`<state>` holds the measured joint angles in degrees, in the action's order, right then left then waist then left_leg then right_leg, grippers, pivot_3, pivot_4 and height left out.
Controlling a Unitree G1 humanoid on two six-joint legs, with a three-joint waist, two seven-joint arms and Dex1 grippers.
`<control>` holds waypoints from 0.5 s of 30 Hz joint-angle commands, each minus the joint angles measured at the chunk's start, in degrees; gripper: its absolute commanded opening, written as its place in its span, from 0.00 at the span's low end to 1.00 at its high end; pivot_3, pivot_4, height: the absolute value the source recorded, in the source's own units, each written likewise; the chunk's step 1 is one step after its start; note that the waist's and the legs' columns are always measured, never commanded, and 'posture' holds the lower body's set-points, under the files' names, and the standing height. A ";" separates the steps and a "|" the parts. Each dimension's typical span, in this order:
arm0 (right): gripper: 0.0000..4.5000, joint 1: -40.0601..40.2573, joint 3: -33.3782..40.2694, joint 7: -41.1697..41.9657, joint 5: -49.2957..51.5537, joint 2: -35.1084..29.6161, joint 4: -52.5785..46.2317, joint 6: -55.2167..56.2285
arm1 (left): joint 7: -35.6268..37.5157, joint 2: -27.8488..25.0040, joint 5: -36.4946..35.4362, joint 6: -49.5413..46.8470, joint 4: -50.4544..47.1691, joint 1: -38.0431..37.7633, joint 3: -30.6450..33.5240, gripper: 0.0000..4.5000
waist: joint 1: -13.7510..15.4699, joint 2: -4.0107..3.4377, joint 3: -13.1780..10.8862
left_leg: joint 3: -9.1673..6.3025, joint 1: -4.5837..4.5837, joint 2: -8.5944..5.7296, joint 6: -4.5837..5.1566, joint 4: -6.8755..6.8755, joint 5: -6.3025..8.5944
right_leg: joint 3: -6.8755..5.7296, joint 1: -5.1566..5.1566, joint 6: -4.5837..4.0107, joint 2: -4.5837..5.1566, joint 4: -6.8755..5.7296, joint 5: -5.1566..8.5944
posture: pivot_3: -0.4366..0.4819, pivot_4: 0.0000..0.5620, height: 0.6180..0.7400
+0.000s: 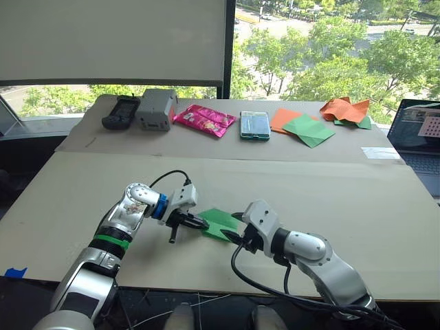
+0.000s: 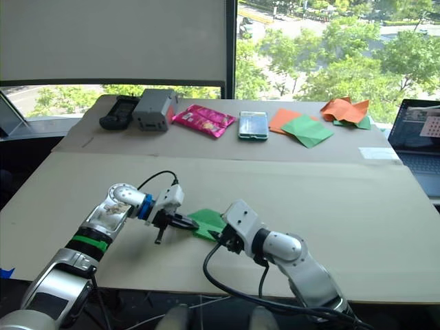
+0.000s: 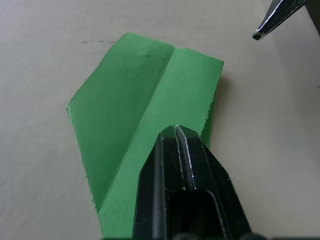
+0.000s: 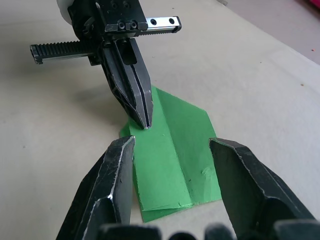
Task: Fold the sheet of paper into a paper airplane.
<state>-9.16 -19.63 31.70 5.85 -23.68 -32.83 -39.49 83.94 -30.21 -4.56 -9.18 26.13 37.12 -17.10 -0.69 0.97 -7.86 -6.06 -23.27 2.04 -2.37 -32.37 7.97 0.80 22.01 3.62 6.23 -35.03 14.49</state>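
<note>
A tan cardboard-covered table (image 1: 385, 206) carries everything. The folded paper airplane (image 1: 218, 223) lies near its front edge. Along the far edge lie a pink packet (image 1: 204, 119), a flat case and coloured papers (image 1: 307, 128).

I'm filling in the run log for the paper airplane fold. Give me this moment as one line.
stage: mid-fold | paper: creased wedge, flat on table | left end effector: shut, tip on paper | right end effector: open over paper

Laptop (image 1: 421, 141) cut off by right edge; paper airplane (image 1: 218, 223) near end hidden behind right gripper (image 1: 237, 237).
</note>
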 commanded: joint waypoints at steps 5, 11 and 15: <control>0.59 -1.76 0.56 -1.16 0.19 0.66 -0.33 -0.80 | -2.14 -0.57 -0.02 -1.09 -2.54 -1.42 0.33 0.00 | -0.07 -0.01 0.00 | 0.00 0.02 0.00 0.00 0.00 0.00 | 0.00 0.00 0.00 0.00 0.00 0.00 | 0.48 0.27 0.84; 0.59 -2.28 3.00 -3.58 0.93 1.89 2.77 -5.19 | -4.22 -0.83 -0.16 -1.81 -4.67 -3.79 0.50 0.00 | -0.04 -0.04 0.03 | 0.00 0.03 0.00 0.01 -0.01 0.00 | 0.00 -0.02 0.00 0.00 0.00 0.00 | 0.48 0.27 0.84; 0.59 -2.82 5.70 -3.34 3.08 3.06 3.58 -7.80 | -7.18 -0.86 -0.07 -2.05 -7.43 -5.95 1.09 0.00 | -0.04 -0.07 0.04 | 0.00 0.03 0.00 0.01 -0.01 0.00 | 0.01 -0.03 0.00 0.00 -0.01 0.00 | 0.48 0.27 0.84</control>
<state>-10.95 -15.75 28.47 7.37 -21.21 -28.27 -46.55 78.20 -30.69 -4.74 -10.89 20.45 32.09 -16.53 -0.73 0.91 -7.82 -6.06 -23.23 2.04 -2.36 -32.38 7.97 0.80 21.98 3.62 6.23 -35.03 14.49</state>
